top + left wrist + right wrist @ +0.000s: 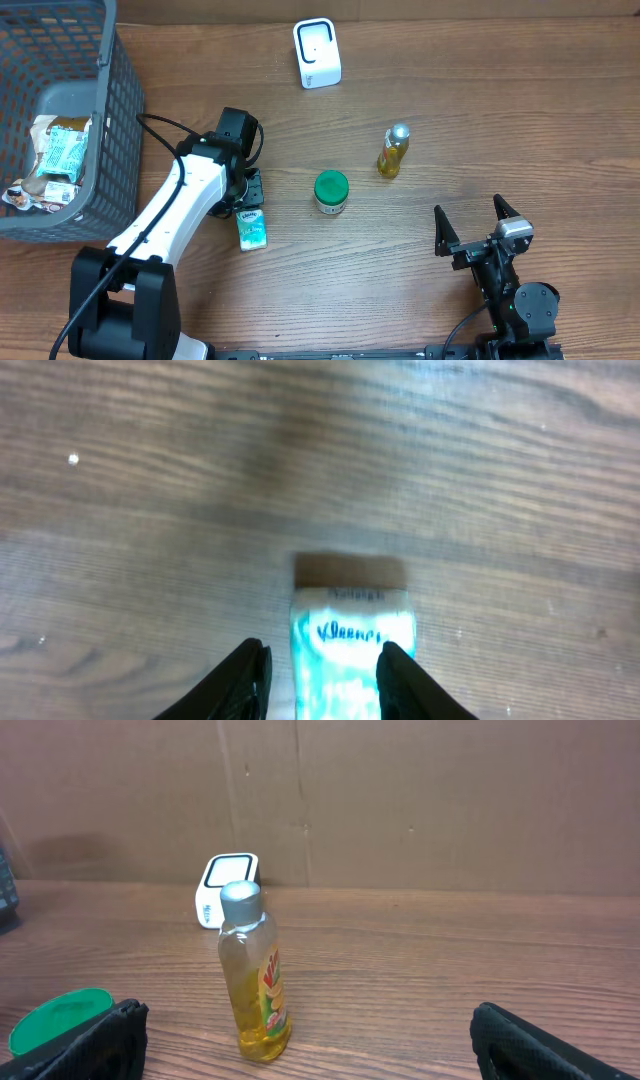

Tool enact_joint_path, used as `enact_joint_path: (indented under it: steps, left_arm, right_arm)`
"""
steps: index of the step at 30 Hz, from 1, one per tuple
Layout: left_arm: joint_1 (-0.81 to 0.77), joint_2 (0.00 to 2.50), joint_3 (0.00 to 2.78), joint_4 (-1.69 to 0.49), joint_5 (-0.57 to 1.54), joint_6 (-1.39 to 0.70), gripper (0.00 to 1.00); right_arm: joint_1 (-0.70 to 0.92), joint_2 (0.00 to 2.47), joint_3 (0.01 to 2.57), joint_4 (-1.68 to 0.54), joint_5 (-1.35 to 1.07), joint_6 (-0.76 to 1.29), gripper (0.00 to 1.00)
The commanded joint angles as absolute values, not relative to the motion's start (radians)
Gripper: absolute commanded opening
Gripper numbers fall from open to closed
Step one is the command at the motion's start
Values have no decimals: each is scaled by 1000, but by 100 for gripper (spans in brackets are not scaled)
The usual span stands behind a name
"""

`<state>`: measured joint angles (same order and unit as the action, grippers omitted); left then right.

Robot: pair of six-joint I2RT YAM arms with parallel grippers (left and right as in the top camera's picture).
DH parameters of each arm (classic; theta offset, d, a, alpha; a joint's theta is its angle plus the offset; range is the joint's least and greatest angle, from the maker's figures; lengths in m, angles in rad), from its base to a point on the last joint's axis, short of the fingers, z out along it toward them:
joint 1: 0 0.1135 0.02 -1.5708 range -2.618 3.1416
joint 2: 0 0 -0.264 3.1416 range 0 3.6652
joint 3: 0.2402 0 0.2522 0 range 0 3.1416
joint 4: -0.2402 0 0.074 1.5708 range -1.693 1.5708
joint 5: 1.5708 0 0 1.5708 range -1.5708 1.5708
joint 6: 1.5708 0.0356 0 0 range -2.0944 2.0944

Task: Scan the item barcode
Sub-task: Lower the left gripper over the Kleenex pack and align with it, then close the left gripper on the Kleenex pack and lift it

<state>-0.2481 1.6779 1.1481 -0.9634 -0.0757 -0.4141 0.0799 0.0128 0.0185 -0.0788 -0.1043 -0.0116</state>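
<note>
Left pincer (322, 665): partly open, holding nothing that I can see; one finger shows a gap of bare desk beside it, so I judge it is not clamped
Between my fingers: the tissue pack (352, 630), lying flat on the desk (150, 480), its far end just ahead of my two fingers and the rest running back between them
Barcode: not showing on the upper face of the pack; I cannot tell which side carries it
Near my left pincer: a green-lidded jar (331, 192) off to one side, apart from the pack
Farther out: an oil bottle (393, 150) beyond the jar, and a white scanner stand (317, 52) well apart from my pincer across the desk
Other side: a grey basket (110, 90) with packets in it, apart from my pincer
Right pincer (472, 222): spread wide and empty, far from the pack, facing the bottle
Done so far: I judge nothing counts yet; the pack is on the desk, nowhere near the scanner
Left to do: take hold of the pack, lift it, carry it to the scanner, turn its barcode toward the window
</note>
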Motion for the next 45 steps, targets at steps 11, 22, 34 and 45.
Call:
enact_joint_path:
  steps: [11, 22, 34, 45]
  left_arm:
    - [-247, 1687, 1060, -1004, 43, -393, 37]
    - [-247, 1687, 1022, -979, -10, -451, 29]
    - [-247, 1687, 969, -901, -11, -498, 29]
    - [-247, 1687, 968, -907, -26, -498, 30]
  right_arm:
    - [78, 3, 8, -75, -103, -16, 100]
    - [78, 3, 8, -75, -103, -16, 100]
    - [78, 3, 8, -75, -103, -16, 100]
    - [78, 3, 8, -75, -103, -16, 100]
